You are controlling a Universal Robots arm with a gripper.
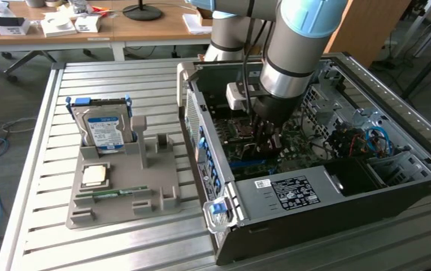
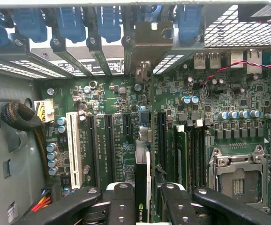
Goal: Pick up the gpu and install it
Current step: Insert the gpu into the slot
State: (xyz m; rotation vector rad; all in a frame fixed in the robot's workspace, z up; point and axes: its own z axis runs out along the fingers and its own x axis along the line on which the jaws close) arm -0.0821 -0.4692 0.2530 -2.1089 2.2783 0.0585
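My gripper (image 1: pixel 264 141) reaches down into the open computer case (image 1: pixel 313 186), just above the motherboard (image 2: pixel 220 93). In the wrist view the gpu (image 2: pixel 142 164) shows edge-on as a thin dark card between the two black fingers (image 2: pixel 121 201), and my gripper (image 2: pixel 142 199) is shut on it. The card runs upright from the fingers toward the case's rear wall. Its silver bracket (image 2: pixel 149 40) stands at the row of rear slot openings with blue clips. The card hangs over the black expansion slots, beside the white slot (image 2: pixel 72 145). Whether its lower edge sits in a slot is hidden.
A CPU socket (image 2: pixel 238 173) and memory slots lie close to the card. On the slatted table, a grey fixture (image 1: pixel 125 186) holds an upright hard drive (image 1: pixel 104 127), a square chip (image 1: pixel 95 175) and a green memory stick (image 1: pixel 113 193). The power supply (image 1: pixel 291 192) fills the case's near end.
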